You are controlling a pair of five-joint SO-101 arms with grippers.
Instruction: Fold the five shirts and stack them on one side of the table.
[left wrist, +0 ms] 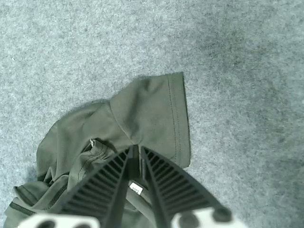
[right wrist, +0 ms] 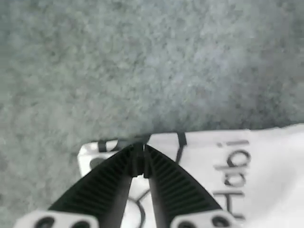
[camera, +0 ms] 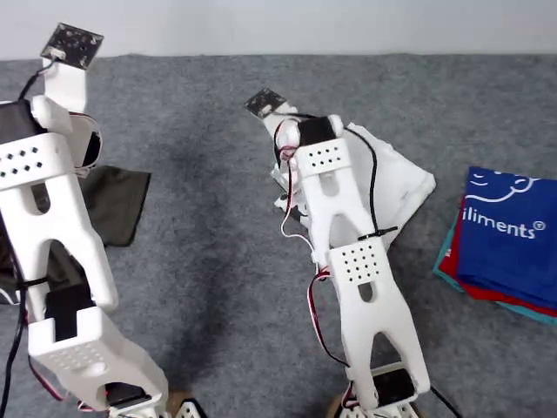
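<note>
Closest in, my left gripper (left wrist: 137, 151) is shut and empty above the olive shirt (left wrist: 152, 114), which lies crumpled at the left of the table (camera: 218, 235). My right gripper (right wrist: 138, 154) is clamped on an edge of the white shirt (right wrist: 247, 180) mid-table, near the folded stack (camera: 509, 239) at the right edge.

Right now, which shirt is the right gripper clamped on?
The white shirt with dark print, mid-table: the right gripper is shut on its edge. The olive shirt lies below the empty left gripper; the blue-topped stack lies folded, untouched.
</note>
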